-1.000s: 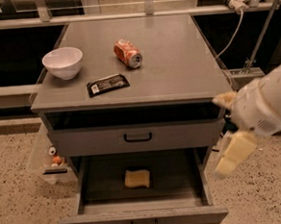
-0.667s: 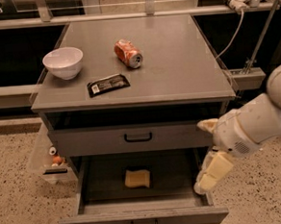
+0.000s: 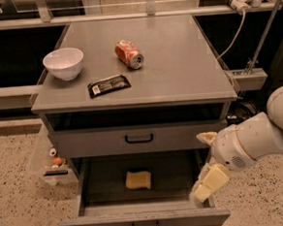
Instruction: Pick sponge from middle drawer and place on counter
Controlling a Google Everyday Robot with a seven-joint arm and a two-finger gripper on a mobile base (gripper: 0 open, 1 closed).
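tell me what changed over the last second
The gripper moved left and down to the right edge of the open drawer, holding nothing. The sponge stays inside; the bowl, can and packet on the counter have not moved.

Pale-yellow claw (image 3: 202, 166) at grey drawer (image 3: 105, 223), yellow sponge (image 3: 138, 180)

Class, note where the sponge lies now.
In the camera view, the sponge lies centrally in the open middle drawer; the gripper, open, hangs to its right at the drawer's right wall.
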